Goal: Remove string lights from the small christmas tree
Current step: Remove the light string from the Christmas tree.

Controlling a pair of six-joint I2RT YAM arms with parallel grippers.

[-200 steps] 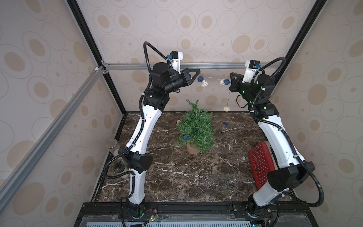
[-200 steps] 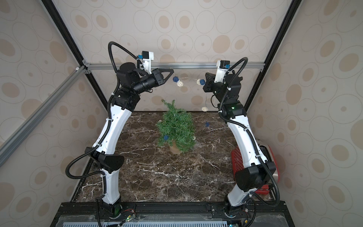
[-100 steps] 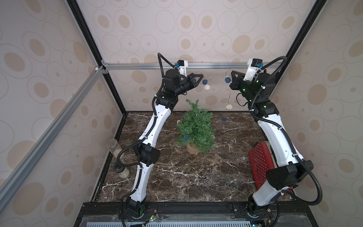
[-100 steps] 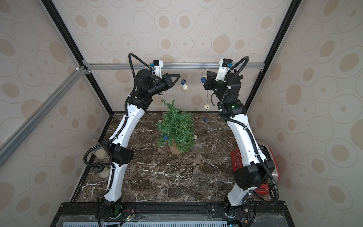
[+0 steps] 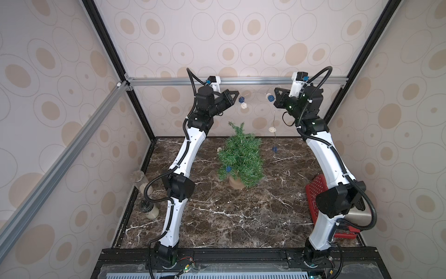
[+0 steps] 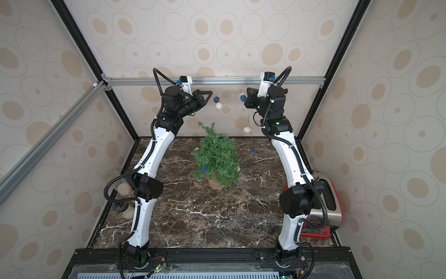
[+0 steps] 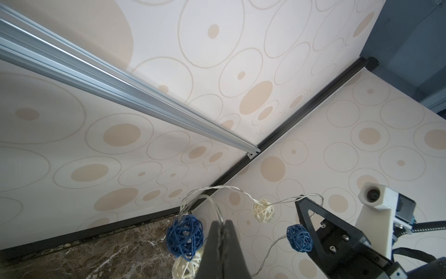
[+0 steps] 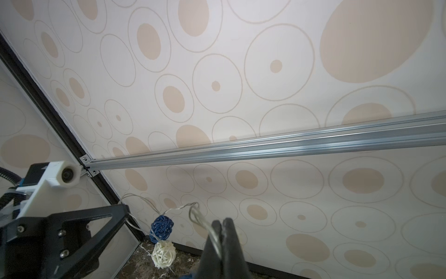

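Marble table (image 5: pixel 229 217): dark with white veins; both arm bases stand at its near edge.
Red and steel toaster: at the table's right edge, behind the right arm's elbow.
Glass jars (image 5: pixel 138 180): two, low against the left wall, on the marble.
Small christmas tree (image 5: pixel 241 154): upright in its tan pot (image 5: pixel 235 182), mid-table between the arms.
String lights (image 5: pixel 272 129): mostly off the tree. A blue ball (image 5: pixel 228 168) and a cream ball (image 5: pixel 219 149) sit in the branches on the left arm's side. One strand hangs beside the tree below the right gripper. The rest of the wire spans the two grippers high above the treetop.
Left gripper (image 7: pixel 220 224): high over the tree, fingers pressed together on the thin wire, with a blue ball touching them.
Right gripper (image 8: pixel 222 223): facing the left one, near it, fingers pinched on a loop of wire.
Aluminium rail (image 5: pixel 241 81): crosses the back wall behind both grippers.
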